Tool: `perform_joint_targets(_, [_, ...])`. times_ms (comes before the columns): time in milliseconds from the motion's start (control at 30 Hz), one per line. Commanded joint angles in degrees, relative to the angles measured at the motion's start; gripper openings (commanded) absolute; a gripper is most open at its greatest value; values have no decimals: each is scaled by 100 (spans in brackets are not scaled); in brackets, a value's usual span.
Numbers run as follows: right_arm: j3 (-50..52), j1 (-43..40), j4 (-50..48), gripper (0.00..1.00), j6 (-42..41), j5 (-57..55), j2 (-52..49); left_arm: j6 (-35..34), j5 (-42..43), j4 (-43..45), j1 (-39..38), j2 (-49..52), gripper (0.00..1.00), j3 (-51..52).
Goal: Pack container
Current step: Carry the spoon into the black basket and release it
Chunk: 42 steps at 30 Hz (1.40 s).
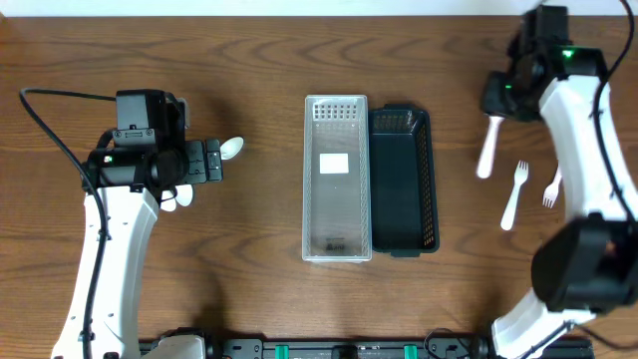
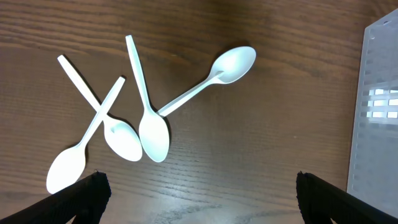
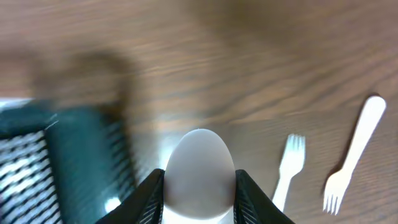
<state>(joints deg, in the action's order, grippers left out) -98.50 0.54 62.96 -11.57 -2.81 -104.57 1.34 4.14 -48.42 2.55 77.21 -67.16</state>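
The main risk sits with the right arm (image 1: 573,130) near the far right corner of the bench (image 1: 259,60). Its jaws are closed narrowly on the bowl of a white plastic spoon (image 3: 199,165), and the long handle sticks out free, so the smooth, curved bowl could twist or slide out on the way across. The free handle could also catch on the wall of a container rather than drop inside. That wrist view is blurred, so I cannot judge how firm the pinch is. Near the left edge, the left jaws are spread wide and hold nothing, above four more white plastic spoons (image 2: 153,137). Two of these cross and a third lies touching another, so taking one would probably drag its neighbour. That makes five spoons in all. Two white plastic forks (image 1: 512,195) lie near the right edge. Two containers stand side by side at the middle of the bench, a clear rectangular plastic box (image 1: 336,214) and a dark slotted basket (image 1: 402,189), with no cutlery in either.
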Motion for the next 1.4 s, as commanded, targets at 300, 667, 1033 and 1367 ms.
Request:
perform_joint_targets(300, [295, 1504, 411, 8, -306, 46, -258, 35, 17, -20, 28, 26, 98, -63])
perform_joint_targets(667, [933, 2133, -192, 11, -511, 181, -1132, 35, 17, -68, 28, 26, 98, -63])
perform_joint_targets(1033, [754, 2162, -411, 47, -286, 177, -1370, 35, 17, -79, 28, 26, 98, -63])
perform_joint_targets(1367, [-1285, 1779, 525, 52, -168, -105, -728, 35, 17, -79, 28, 26, 98, -63])
